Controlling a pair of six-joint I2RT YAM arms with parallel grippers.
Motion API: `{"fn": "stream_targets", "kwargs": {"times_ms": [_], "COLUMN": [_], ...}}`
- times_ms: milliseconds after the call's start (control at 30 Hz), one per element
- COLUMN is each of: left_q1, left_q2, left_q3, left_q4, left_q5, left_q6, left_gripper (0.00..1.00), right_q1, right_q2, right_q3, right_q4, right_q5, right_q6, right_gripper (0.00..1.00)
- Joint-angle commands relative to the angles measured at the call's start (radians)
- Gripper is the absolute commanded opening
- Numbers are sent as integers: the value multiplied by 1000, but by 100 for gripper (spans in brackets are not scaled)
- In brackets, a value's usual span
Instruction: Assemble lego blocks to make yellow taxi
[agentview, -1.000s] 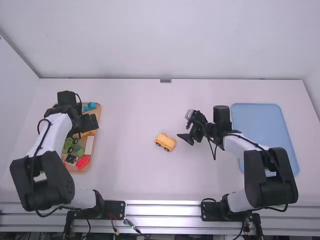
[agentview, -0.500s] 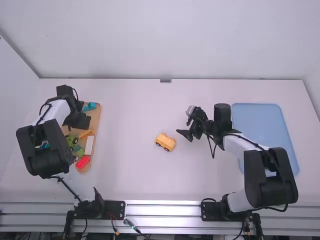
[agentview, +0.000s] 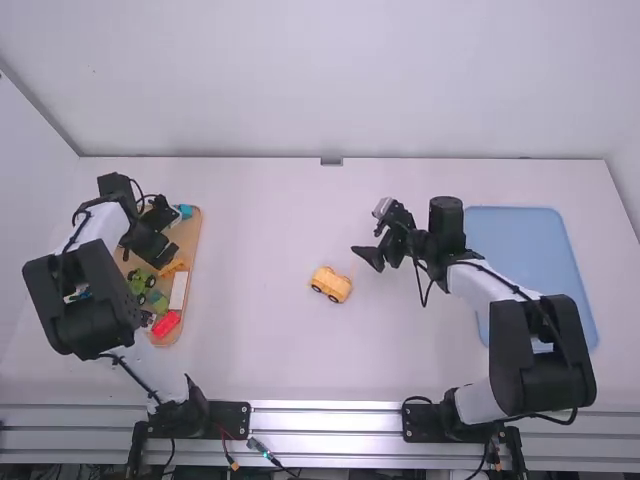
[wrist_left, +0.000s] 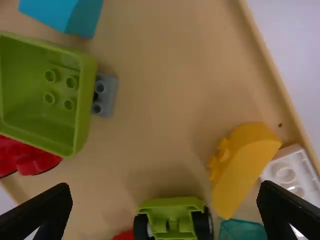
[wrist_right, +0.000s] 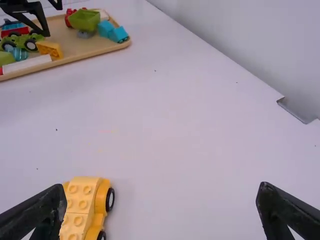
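Over the wooden tray, my left gripper (agentview: 158, 252) hangs; in its wrist view the left gripper (wrist_left: 165, 202) is open, nothing between its tips. A yellow curved piece (wrist_left: 245, 167) lies on the tray close to the right-hand finger, beside a white brick (wrist_left: 292, 175); in the high view the yellow piece (agentview: 174, 267) is just by the gripper. The yellow car base with wheels (agentview: 330, 285) stands mid-table. Up and right of it, my right gripper (agentview: 368, 256) is above the table; in its wrist view the right gripper (wrist_right: 162, 200) is open, the yellow car base (wrist_right: 82, 210) near its left-hand finger.
The wooden tray (agentview: 192, 240) at the left also holds a green vehicle base (wrist_left: 170, 220), a green bin-shaped piece (wrist_left: 45, 95), a grey piece (wrist_left: 106, 95), blue blocks (wrist_left: 65, 12) and red parts (agentview: 166, 323). A blue tray (agentview: 520, 250) lies at the right.
The left arm first moved and hid more of the tray's lower left part, then its gripper shifted slightly left and down over the tray. The right gripper rose slightly up the picture; the car base stayed put.
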Motion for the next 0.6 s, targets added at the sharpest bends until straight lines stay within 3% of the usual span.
{"fn": "stream_targets", "kwargs": {"times_ms": [0, 167, 467, 567], "left_q1": [40, 91, 79, 62], "left_q2": [0, 16, 15, 15], "left_q3": [-20, -32, -34, -34], "left_q4": [-1, 34, 97, 48], "left_q5": [56, 146, -34, -46], "left_q6": [83, 41, -383, -384], "left_gripper": [99, 99, 99, 99], "right_q1": [-1, 0, -32, -45], "right_q2": [-18, -18, -18, -18], "right_q3": [41, 55, 95, 116], "right_q4": [2, 2, 4, 4], "right_q5": [-10, -9, -9, -10], "right_q6": [19, 18, 19, 19], "right_gripper": [99, 99, 99, 99]}}
